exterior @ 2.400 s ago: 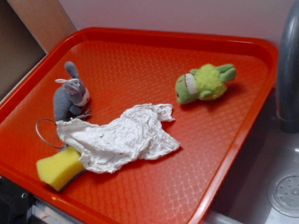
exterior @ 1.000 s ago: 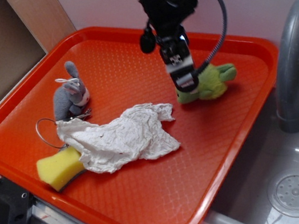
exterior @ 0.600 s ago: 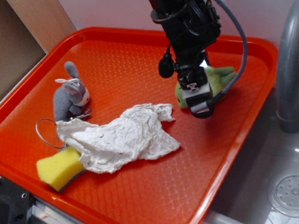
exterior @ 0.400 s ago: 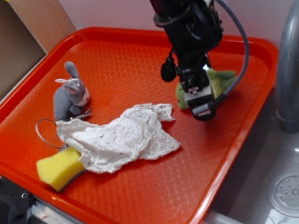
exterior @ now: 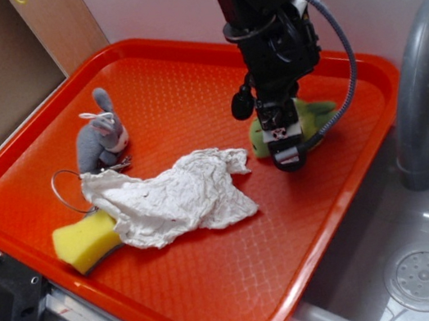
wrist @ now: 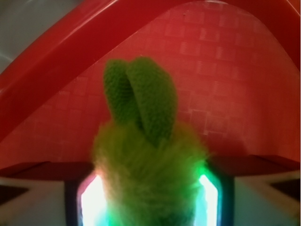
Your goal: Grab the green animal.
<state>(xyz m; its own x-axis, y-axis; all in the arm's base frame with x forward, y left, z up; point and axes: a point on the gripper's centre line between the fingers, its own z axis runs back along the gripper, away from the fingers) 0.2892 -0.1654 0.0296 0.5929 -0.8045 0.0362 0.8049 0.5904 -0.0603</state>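
The tool (exterior: 285, 146) is down over the green animal (exterior: 313, 113), which lies on the orange tray (exterior: 221, 292) near its far right corner, beside the grey faucet (exterior: 417, 83). In the wrist view the plush (wrist: 146, 160) fills the gap between both fingers (wrist: 89, 202), so the tool appears closed around it, though contact is blurred. A crumpled cloth (exterior: 175, 196) lies left of the animal.

grey bunny (exterior: 100, 139), crumpled cloth (exterior: 175, 198) (white) — yellow sponge (exterior: 83, 241)
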